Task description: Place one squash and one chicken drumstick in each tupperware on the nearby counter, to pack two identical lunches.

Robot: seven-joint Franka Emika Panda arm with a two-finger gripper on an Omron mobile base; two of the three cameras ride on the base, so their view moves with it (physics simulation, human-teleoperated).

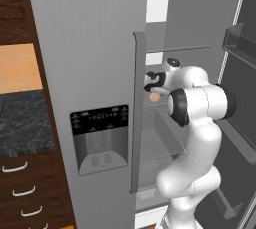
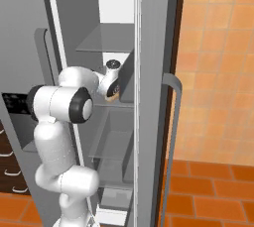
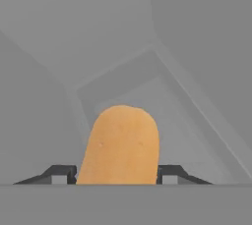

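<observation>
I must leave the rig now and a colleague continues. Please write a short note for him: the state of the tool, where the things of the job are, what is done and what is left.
Tool: reached inside the open fridge, at a shelf. Its two fingertips stand on either side of an orange-tan food item, close to its sides. A firm grip cannot be confirmed.
Food item: rounded, probably the squash; it lies on the fridge shelf.
Counter: to the left of the fridge; no tupperware in view on it.
Done: nothing packed as far as the views show.
Left: secure this item, bring it to a tupperware, then the rest, one squash and one drumstick each.
</observation>
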